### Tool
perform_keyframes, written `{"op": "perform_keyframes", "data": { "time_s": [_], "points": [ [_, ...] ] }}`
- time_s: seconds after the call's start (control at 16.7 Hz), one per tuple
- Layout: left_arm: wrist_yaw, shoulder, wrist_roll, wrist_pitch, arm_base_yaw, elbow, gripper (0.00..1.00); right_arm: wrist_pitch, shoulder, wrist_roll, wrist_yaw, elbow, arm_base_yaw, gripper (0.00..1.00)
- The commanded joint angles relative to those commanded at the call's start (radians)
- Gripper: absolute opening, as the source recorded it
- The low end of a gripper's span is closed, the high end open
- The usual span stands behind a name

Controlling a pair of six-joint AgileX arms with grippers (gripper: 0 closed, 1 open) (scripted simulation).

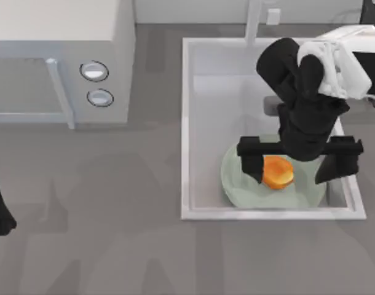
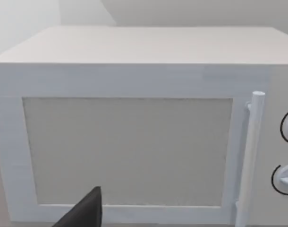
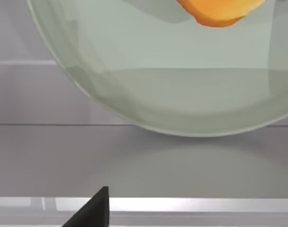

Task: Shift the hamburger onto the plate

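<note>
Right gripper (image 1: pixel 295 161) wide open over the hamburger (image 1: pixel 278 173), holding nothing. Hamburger on the plate (image 1: pixel 236 184), near the middle. Lift straight up, no bumping. Left arm parked.

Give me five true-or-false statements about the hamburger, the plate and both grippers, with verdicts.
1. The hamburger lies on the plate. True.
2. The plate sits on top of the microwave. False: it sits inside the white sink.
3. The right gripper is open, its fingers either side of the hamburger. True.
4. The left gripper hovers over the plate. False: it is parked at the table's left edge.
5. The microwave door is open. False: it is closed.
</note>
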Motion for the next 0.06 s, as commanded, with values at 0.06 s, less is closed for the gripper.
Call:
{"op": "perform_keyframes", "data": {
  "time_s": [0.06],
  "points": [
    [0.0, 0.0, 0.0, 0.0, 0.0, 0.0, 1.0, 0.0, 0.0, 0.0, 0.0, 0.0, 0.0, 1.0]
  ]
}}
